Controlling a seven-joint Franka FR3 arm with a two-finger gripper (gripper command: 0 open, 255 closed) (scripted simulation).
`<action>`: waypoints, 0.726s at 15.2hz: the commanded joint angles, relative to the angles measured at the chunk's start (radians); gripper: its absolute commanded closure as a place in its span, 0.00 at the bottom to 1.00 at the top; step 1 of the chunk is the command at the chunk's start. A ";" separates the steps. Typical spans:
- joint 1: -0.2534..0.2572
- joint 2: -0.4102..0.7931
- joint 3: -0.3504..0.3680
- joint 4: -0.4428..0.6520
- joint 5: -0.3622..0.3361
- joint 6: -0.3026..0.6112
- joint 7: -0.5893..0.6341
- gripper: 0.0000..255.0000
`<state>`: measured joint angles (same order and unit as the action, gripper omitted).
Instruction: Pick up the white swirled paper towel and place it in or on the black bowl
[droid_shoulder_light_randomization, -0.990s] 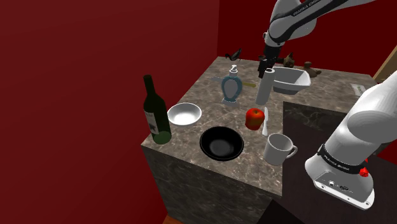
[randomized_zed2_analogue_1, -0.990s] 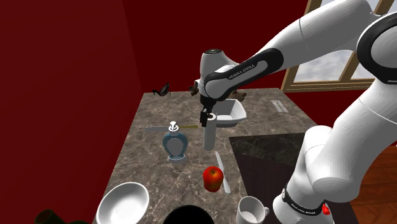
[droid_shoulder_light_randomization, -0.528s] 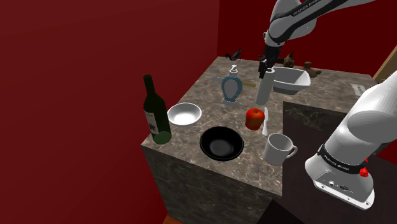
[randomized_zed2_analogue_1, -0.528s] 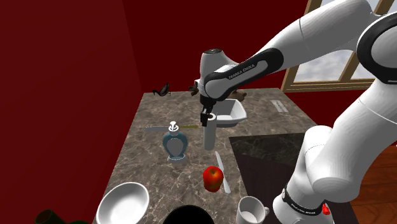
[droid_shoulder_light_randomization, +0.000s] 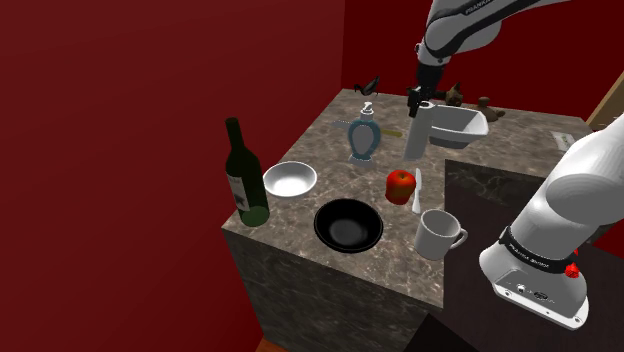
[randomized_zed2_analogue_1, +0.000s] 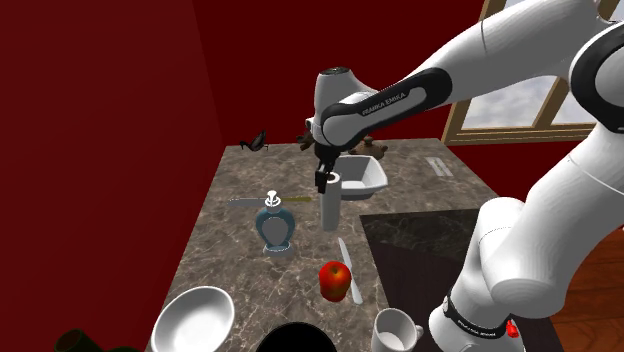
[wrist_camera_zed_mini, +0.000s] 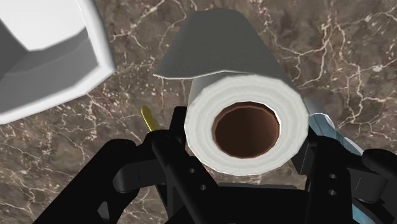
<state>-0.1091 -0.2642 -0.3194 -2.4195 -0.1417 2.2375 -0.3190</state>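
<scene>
Presently found the paper towel roll (droid_shoulder_light_randomization: 417, 133) upright in the upper right of the shoulder view, above the far part of the stone counter (droid_shoulder_light_randomization: 320, 150). Pinched at its top end by the black gripper (droid_shoulder_light_randomization: 416, 99), one of the fingers (wrist_camera_zed_mini: 168, 153) pressed to each side. Cannot tell whether its lower end clears the counter. Confirmed from the wrist camera: brown core facing the lens, white windings around it, a loose sheet hanging off the roll's far side.

Recorded a white basin (droid_shoulder_light_randomization: 462, 125) just beside the roll, toward the frame's right, and a blue dispenser (droid_shoulder_light_randomization: 362, 138) near it on the left. Observed an apple (droid_shoulder_light_randomization: 400, 183) lower down, at frame centre.

Located the black bowl (droid_shoulder_light_randomization: 348, 224) well apart from the roll, at the near edge of the counter, lower centre of the shoulder view. Noted a white bowl (droid_shoulder_light_randomization: 290, 179) up and left of it, a green bottle (droid_shoulder_light_randomization: 243, 175) further left at the counter's corner, and a white mug (droid_shoulder_light_randomization: 437, 234) to its right.
</scene>
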 joint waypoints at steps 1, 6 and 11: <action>0.000 -0.014 0.003 0.013 -0.002 -0.027 0.001 1.00; 0.000 -0.042 0.010 0.058 -0.003 -0.100 0.003 1.00; 0.000 -0.064 0.017 0.107 -0.003 -0.170 0.003 1.00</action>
<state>-0.1086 -0.3227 -0.3041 -2.3200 -0.1440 2.0806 -0.3171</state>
